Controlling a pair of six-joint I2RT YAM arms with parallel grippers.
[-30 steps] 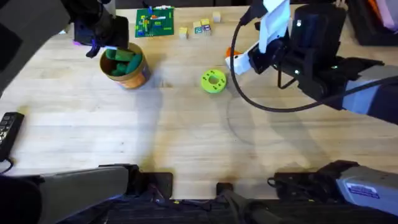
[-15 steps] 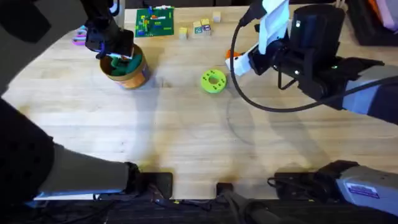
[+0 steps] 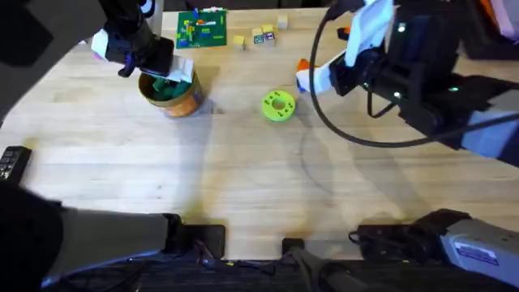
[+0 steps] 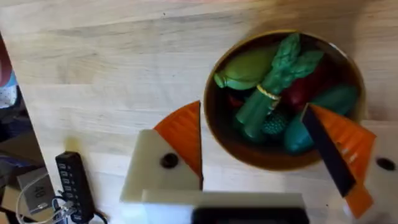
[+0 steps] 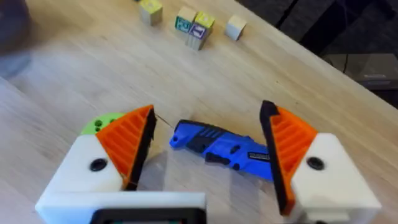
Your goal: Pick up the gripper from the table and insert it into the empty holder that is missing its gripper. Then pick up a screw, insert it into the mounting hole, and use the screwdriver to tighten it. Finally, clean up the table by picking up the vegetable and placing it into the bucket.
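- Overhead view showed the left claw (image 3: 150, 61) had moved from beside the bucket (image 3: 182, 99) to right above its rim, fingers spread wide and empty.
- The slim vegetable (image 4: 273, 81) lay inside the bucket with other toy greens, so cleanup looked done.
- The right claw (image 5: 208, 152) had lifted slightly; it hung wide open over the blue screwdriver (image 5: 221, 148), which lay on the desk (image 3: 243, 170) well apart from the bucket.

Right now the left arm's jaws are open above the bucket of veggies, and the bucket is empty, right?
Not quite. The left gripper is open above the bucket, but the bucket isn't empty: the left wrist view shows green toy vegetables piled inside it.
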